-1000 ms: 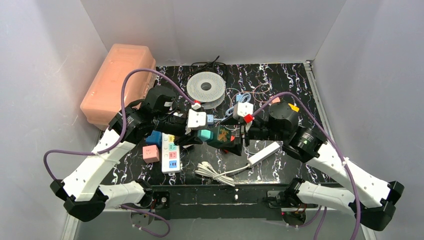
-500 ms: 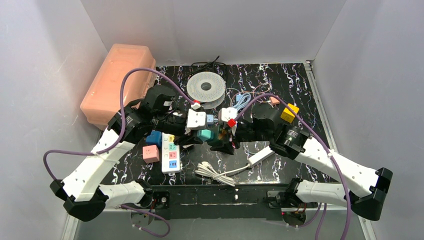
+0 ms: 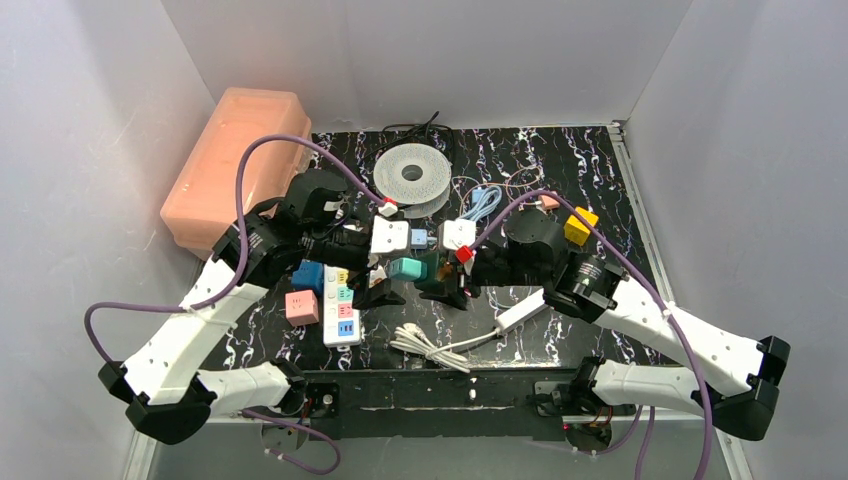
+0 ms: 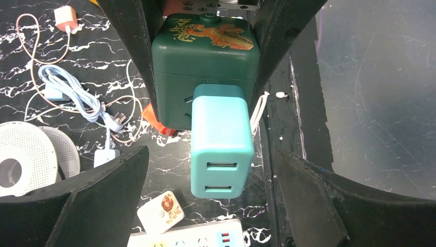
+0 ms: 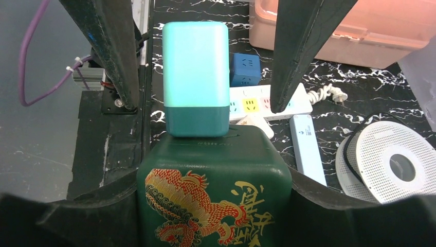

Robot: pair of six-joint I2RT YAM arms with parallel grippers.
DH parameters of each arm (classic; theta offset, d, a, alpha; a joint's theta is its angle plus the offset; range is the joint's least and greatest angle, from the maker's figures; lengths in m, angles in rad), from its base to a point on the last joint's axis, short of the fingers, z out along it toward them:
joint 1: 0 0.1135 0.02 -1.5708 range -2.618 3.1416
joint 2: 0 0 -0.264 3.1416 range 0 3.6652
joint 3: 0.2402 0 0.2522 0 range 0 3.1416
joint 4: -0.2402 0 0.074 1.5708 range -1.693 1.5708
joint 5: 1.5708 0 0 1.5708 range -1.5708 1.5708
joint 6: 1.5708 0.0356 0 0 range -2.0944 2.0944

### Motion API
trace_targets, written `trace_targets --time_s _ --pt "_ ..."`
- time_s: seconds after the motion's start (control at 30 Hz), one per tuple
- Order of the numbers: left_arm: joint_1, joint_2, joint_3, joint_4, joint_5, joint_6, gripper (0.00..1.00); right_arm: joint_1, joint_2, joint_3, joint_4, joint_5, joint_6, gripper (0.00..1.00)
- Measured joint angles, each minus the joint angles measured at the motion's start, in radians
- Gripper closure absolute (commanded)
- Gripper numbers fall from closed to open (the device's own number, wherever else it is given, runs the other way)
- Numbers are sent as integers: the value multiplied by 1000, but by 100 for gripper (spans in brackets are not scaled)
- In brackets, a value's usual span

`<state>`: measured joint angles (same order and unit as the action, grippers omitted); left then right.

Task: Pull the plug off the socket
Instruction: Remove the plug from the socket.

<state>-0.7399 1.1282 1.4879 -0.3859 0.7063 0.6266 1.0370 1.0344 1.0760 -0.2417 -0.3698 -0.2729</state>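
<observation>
The right gripper (image 5: pixel 213 181) is clamping the socket (image 5: pixel 213 190) – a dark green cube with a gold and red dragon print – with a finger pressing on each of two opposite sides. It is holding the socket above the table (image 3: pixel 560 170), between the two arms and just right of the strip (image 3: pixel 341 310).

The teal plug (image 4: pixel 221 144) is sitting in the socket's face, its base against the green surface with no gap showing. It is sticking out toward the left arm, two slots showing on its free end.

The left gripper (image 4: pixel 210 154) is standing wide open, facing the plug head on. Its fingers (image 4: pixel 103 200) are flanking the plug, one on each side, and both are standing clear of it – in the right wrist view they are showing as two dark bars beside the teal body.

On the table a blue cube (image 3: pixel 308 275) and a pink cube (image 3: pixel 301 306) are lying beside the strip, a white cable (image 3: pixel 430 345) is lying near the front edge, and a spool (image 3: pixel 412 172) is lying at the back
</observation>
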Motion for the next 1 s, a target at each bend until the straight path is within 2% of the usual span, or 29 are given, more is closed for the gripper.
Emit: trace_targets --time_s 0.1,0.3,0.4,0.53,0.6,0.87,1.0 --pt "0 0 0 -2 13 -13 11 12 -4 2 -8 13 -20 99" --pt "0 48 71 -35 39 -39 29 53 2 19 -68 49 -58 99" --pt "0 82 127 -60 67 -44 31 69 4 25 -74 62 -69 99" --pt "0 90 134 -93 90 -43 31 76 4 28 -75 82 -75 99" --pt "0 89 134 -103 95 -43 33 77 4 28 -75 87 -76 99" --pt "0 93 134 -124 99 -35 80 85 10 28 -75 109 -79 99" --pt "-1 93 134 -119 91 -4 98 85 22 31 -76 115 -66 99"
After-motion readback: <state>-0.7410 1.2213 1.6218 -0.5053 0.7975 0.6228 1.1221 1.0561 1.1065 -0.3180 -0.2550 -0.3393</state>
